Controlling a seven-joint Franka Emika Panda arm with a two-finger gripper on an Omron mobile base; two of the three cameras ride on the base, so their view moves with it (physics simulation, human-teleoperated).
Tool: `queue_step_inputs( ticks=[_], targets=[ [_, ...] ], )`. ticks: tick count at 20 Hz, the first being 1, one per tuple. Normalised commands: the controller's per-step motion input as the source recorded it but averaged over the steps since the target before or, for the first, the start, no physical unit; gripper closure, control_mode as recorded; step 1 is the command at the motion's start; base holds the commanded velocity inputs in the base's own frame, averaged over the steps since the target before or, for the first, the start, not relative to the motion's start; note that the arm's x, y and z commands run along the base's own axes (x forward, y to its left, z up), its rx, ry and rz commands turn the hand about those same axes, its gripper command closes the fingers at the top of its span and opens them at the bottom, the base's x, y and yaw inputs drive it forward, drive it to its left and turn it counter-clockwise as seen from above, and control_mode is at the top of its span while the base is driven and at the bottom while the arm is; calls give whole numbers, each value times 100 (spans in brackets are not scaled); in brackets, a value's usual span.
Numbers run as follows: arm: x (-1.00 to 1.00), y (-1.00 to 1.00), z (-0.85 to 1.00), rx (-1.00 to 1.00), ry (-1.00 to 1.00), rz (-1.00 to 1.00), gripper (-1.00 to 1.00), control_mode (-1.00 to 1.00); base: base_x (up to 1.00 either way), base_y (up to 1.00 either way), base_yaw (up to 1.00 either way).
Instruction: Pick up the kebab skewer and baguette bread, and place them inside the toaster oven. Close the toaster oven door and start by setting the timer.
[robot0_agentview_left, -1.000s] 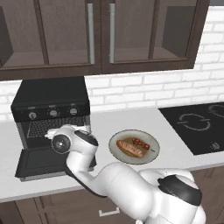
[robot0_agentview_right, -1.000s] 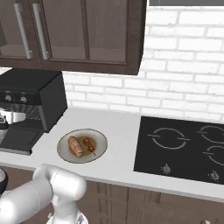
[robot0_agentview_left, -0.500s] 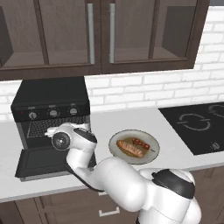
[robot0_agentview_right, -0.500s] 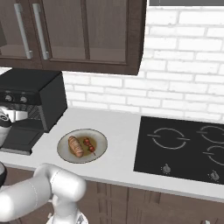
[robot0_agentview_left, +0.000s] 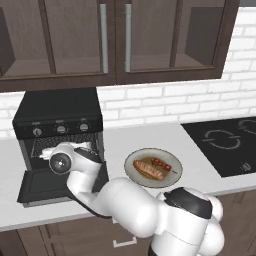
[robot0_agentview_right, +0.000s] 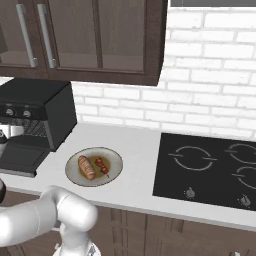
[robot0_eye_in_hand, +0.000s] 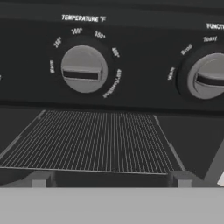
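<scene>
The black toaster oven (robot0_agentview_left: 57, 107) (robot0_agentview_right: 35, 97) stands at the counter's left with its door (robot0_agentview_left: 40, 185) (robot0_agentview_right: 20, 155) dropped open. My gripper (robot0_agentview_left: 54, 151) (robot0_eye_in_hand: 110, 180) hovers just above the door at the oven mouth, open and empty, facing the wire rack (robot0_eye_in_hand: 94, 140). Its fingertips (robot0_eye_in_hand: 39, 178) stand wide apart below the temperature knob (robot0_eye_in_hand: 83, 69) and the function knob (robot0_eye_in_hand: 210, 78). To the right of the oven, the baguette bread (robot0_agentview_left: 148, 170) (robot0_agentview_right: 86, 167) and the kebab skewer (robot0_agentview_left: 164, 165) (robot0_agentview_right: 102, 166) lie side by side on a round plate (robot0_agentview_left: 131, 161) (robot0_agentview_right: 115, 159).
A black cooktop (robot0_agentview_left: 225, 142) (robot0_agentview_right: 205, 167) is set into the counter on the right. Dark glass-door wall cabinets (robot0_agentview_left: 115, 40) hang above the oven. A white brick wall (robot0_agentview_right: 210, 100) backs the counter. My own arm (robot0_agentview_left: 125, 205) curves between the plate and the oven door.
My hand has edged slightly left in front of the oven mouth. The gripper stays open; the plate and food have not moved.
</scene>
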Motion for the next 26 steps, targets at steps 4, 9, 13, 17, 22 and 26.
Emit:
queue_step_inputs(
  ticks=[4, 9, 13, 17, 22, 26],
  targets=[
    [34, -5, -3, 2, 0, 0, -100, -100, 0, 0, 0],
    [24, -1, -23, 0, 0, 0, -100, -100, 0, 0, 0],
    [0, 0, -26, 0, 0, 0, -100, -100, 0, 0, 0],
    [0, 0, -10, 0, 0, 0, -100, -100, 0, 0, 0],
    [22, 0, 0, 0, 0, 0, -100, -100, 0, 0, 0],
    [35, 0, -5, 0, 7, 0, -100, -100, 0, 0, 0]
  ],
)
